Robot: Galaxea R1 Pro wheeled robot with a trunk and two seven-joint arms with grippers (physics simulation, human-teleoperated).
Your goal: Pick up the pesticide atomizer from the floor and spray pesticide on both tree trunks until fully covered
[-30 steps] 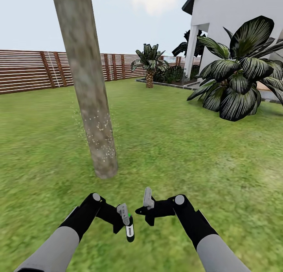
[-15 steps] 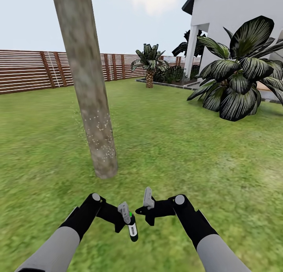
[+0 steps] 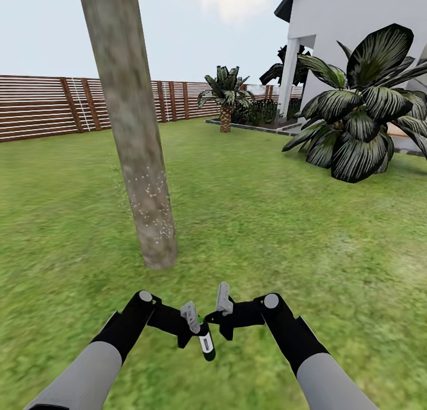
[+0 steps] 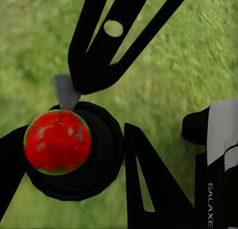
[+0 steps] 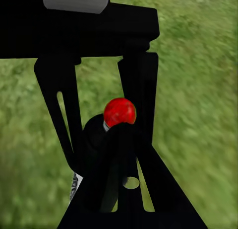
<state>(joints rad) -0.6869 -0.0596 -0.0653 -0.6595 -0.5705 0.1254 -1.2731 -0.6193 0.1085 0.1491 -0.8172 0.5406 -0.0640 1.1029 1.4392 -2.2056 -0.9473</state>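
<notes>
"GALAXE" is the only lettering readable, on the white-and-black arm casing (image 4: 220,159) beside the left gripper (image 4: 84,139). That gripper is clamped around the black, red-capped pesticide atomizer (image 3: 205,342), long axis tilted, lower end toward the open green lawn (image 3: 308,232). Right gripper (image 3: 220,322) sits touching-close; can't tell its state. The mottled grey-brown tree trunk (image 3: 133,143) stands ahead, well apart.

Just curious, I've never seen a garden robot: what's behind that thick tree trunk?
Behind the thick mottled grey-brown tree trunk run green lawn and a brown slatted wooden fence; the strip directly behind the trunk is hidden.
</notes>
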